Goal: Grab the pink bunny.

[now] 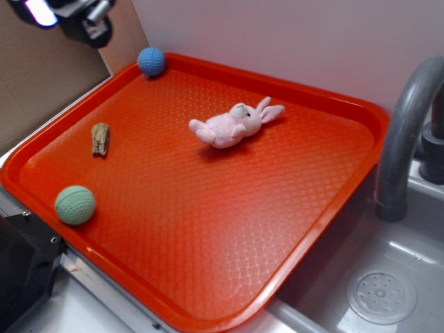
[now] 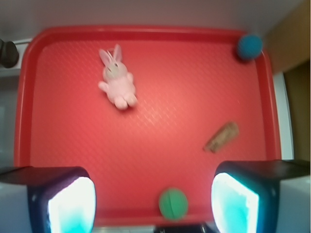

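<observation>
Nothing is grasped yet. The pink bunny (image 1: pixel 236 125) lies on the red tray (image 1: pixel 208 263), toward its back rim. The gripper (image 2: pixel 153 204) hangs high above, jaws wide apart and empty; approach, descent and closing all remain.

You have a red tray (image 1: pixel 326 208) with a raised rim and a diamond-textured floor, sitting beside a grey sink (image 1: pixel 388 277). On it you see the pink bunny (image 1: pixel 232 125) lying toward the back, a blue ball (image 1: pixel 151 61) in the far corner touching the rim, and a green ball (image 1: pixel 75 205) near the front-left rim. A small brown piece of wood (image 1: pixel 100 139) lies between the two balls, well apart from the bunny.
</observation>
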You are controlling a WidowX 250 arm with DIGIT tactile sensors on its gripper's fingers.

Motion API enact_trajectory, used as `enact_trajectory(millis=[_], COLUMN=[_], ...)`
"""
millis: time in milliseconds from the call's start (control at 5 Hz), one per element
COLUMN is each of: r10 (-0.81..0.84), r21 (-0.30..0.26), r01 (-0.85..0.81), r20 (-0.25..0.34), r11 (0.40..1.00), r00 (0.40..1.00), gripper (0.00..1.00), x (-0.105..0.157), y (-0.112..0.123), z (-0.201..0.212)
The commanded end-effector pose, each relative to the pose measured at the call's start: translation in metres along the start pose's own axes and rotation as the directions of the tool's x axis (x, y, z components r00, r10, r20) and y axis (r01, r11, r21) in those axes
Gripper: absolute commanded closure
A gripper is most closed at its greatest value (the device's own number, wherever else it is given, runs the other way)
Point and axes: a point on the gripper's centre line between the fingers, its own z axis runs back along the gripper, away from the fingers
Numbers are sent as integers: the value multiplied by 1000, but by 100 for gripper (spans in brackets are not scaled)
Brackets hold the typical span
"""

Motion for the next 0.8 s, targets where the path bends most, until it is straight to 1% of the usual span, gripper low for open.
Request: enact_trajectory(millis=[0, 200, 400, 600], r10=[-96, -128, -161, -178], r21=[-2, 3, 20, 67], r01=[97, 129, 160, 178], r20=[149, 124, 62, -11], r11=[995, 992, 987, 982], r00=[984, 984, 985, 984], gripper=[0, 0, 0, 0], x=[60, 73, 75, 75], y=[-32, -44, -53, -53], z=[-40, -64, -100, -136])
